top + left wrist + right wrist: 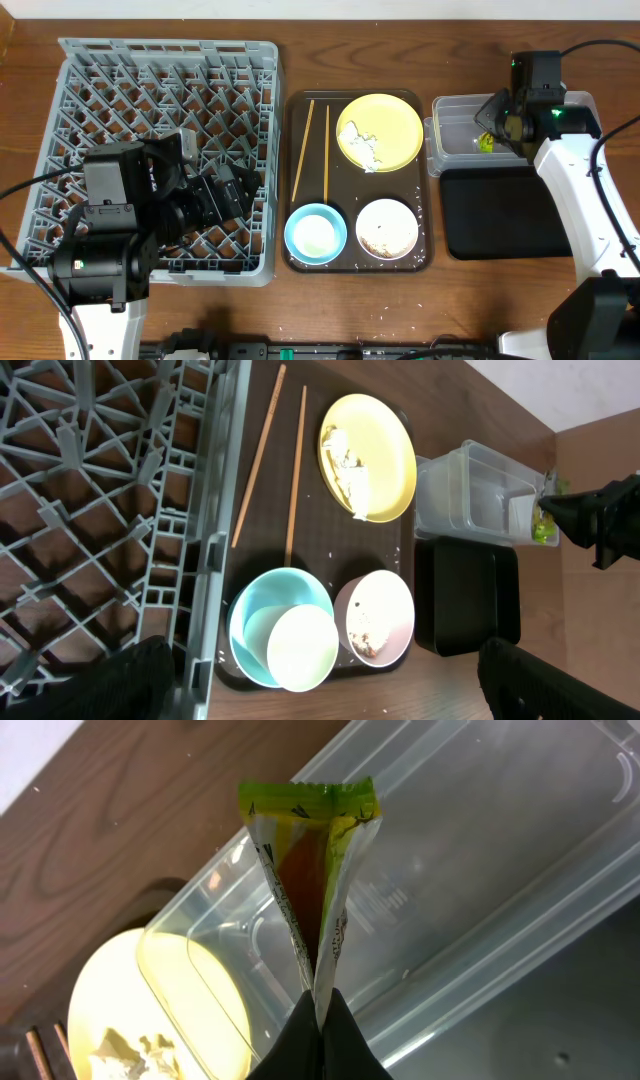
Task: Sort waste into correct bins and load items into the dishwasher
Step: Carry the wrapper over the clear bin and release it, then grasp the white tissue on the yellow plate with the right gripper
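My right gripper point(322, 1012) is shut on the green-yellow snack wrapper point(312, 870) and holds it above the clear tub point(470, 870); overhead, the wrapper point(486, 141) hangs over the tub point(455, 130). The black tray point(495, 212) lies just in front of the tub. The yellow plate point(380, 131) with white scraps, two chopsticks point(312, 150), the light blue bowl point(316, 233) and the white bowl point(387, 228) with food scraps sit on the dark brown tray point(355, 264). My left gripper point(320, 700) is open and empty above the grey dish rack point(120, 80), near its right edge.
The dish rack point(90, 510) fills the left side of the table. Scattered rice grains lie on the brown tray point(400, 550). The right arm's white links point(590, 220) reach over the black tray's right side.
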Controlling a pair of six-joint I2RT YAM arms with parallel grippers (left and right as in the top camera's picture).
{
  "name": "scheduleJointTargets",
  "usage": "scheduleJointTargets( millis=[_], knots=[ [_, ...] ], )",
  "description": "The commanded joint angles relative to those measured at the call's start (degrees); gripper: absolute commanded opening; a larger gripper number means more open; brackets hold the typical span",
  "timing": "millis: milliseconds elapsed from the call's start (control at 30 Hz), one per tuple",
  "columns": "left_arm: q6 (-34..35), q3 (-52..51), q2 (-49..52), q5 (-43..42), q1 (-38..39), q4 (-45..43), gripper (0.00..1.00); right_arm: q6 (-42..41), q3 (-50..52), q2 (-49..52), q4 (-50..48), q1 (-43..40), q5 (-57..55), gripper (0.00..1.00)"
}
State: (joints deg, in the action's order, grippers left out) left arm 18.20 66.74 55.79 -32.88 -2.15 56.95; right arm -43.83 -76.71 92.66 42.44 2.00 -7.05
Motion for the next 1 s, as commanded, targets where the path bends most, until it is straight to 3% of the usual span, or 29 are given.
scheduleJointTargets(
  millis=[0,200,333,400,433,467,533,633,733,767,967],
  knots=[
    [-0.1,1.1,-0.1,-0.6,-0.1,0.1,0.98,-2.4,0.5,1.7,-0.9,-0.5,-0.2,0.01],
    [-0.1,1.1,-0.1,-0.6,-0.1,0.1,0.98,-4.3,0.5,8.4,-8.8,-0.3,2.2,0.01],
    [-0.1,1.1,-0.1,-0.6,-0.1,0.1,0.98,-1.3,0.5,11.6,-12.5,-0.3,1.8,0.02],
    [-0.1,1.1,-0.1,-0.6,-0.1,0.1,0.98,1.5,0.5,11.9,-12.9,-0.3,2.4,0.20],
    [-0.1,1.1,-0.1,-0.6,-0.1,0.1,0.98,4.7,0.3,11.6,-13.4,-0.3,3.3,0.38],
    [-0.1,1.1,-0.1,-0.6,-0.1,0.1,0.98,8.3,-0.2,10.9,-13.4,-0.3,4.1,0.47],
    [-0.1,1.1,-0.1,-0.6,-0.1,0.1,0.98,14.2,-1.0,8.7,-13.1,0.1,5.1,0.53],
    [-0.1,1.1,-0.1,-0.6,-0.1,0.1,0.98,27.8,-1.2,2.6,-14.3,3.0,17.4,0.50],
    [-0.1,1.1,-0.1,-0.6,-0.1,0.1,0.98,36.4,-1.2,0.3,-14.3,7.1,25.8,0.49],
    [-0.1,1.1,-0.1,-0.6,-0.1,0.1,0.98,41.3,-1.2,0.3,-13.4,11.4,27.6,0.48],
    [-0.1,1.1,-0.1,-0.6,-0.1,0.1,0.98,45.6,-1.0,8.4,-14.9,23.2,14.4,0.51]
  ],
)
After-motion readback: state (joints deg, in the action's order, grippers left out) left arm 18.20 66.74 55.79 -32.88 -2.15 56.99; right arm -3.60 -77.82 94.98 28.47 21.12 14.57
